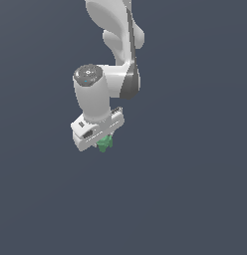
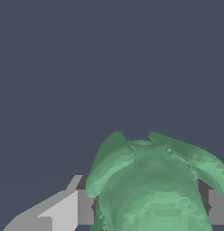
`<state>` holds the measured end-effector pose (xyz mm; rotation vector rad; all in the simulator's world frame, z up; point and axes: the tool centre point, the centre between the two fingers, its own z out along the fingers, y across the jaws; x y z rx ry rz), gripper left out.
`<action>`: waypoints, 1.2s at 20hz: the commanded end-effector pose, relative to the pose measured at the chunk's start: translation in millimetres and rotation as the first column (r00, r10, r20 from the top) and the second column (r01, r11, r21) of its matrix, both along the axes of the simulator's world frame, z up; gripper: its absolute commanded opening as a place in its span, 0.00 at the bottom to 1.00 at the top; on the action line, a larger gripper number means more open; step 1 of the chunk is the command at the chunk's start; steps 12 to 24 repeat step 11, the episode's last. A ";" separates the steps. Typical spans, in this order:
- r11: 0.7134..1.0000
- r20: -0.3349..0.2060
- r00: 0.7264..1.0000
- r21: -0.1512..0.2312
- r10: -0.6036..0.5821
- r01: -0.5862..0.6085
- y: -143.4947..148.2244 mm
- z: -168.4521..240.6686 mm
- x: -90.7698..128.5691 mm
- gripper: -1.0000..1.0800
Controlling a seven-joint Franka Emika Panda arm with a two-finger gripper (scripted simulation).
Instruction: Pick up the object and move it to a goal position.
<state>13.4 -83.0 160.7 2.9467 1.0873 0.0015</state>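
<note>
The object [image 1: 105, 144] is a tiny green knobbly thing with rounded lobes. In the exterior view it pokes out just under the white hand of my arm, near the middle of the picture. My gripper [image 1: 103, 142] is shut on it; the fingers are mostly hidden by the hand there. In the wrist view the object [image 2: 152, 189] fills the space between my gripper's [image 2: 150, 208] two grey fingers [image 2: 86, 207], which press on it from both sides. No goal marker shows.
Only a plain dark blue-grey surface [image 1: 195, 199] shows around the arm in both views. The white arm [image 1: 115, 45] reaches down from the top of the exterior view.
</note>
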 end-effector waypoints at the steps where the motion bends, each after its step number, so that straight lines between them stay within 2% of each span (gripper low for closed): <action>1: 1.000 -0.001 1.000 0.000 0.000 0.000 -2.3 11.5 -2.6 0.00; 6: 1.000 -0.001 1.000 0.000 0.000 0.000 -4.6 21.5 -3.8 0.00; 24: 1.000 -0.001 1.000 0.000 0.000 0.000 -4.2 18.9 -2.5 0.00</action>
